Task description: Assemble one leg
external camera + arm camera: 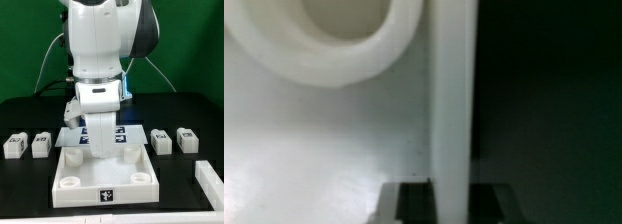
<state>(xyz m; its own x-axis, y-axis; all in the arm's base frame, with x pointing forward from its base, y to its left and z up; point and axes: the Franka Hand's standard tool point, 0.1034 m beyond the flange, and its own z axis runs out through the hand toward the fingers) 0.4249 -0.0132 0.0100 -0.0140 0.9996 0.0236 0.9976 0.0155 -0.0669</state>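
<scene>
Exterior view: tool (100, 138) hangs low over the panel (140, 172). Its jaws are nearly shut, so it is pinching, not spread. Nearest leg (160, 141) lies loose on the bench (30, 190) beside the panel, three more nearby. Risk: the tool nudges the panel and shifts the socket (322, 35), so a leg later misses it.

A robotics lab: robot arm (100, 50) over a black table (25, 185), green backdrop (195, 40), a marker board (128, 133) and tagged legs (40, 145) laid out.
</scene>
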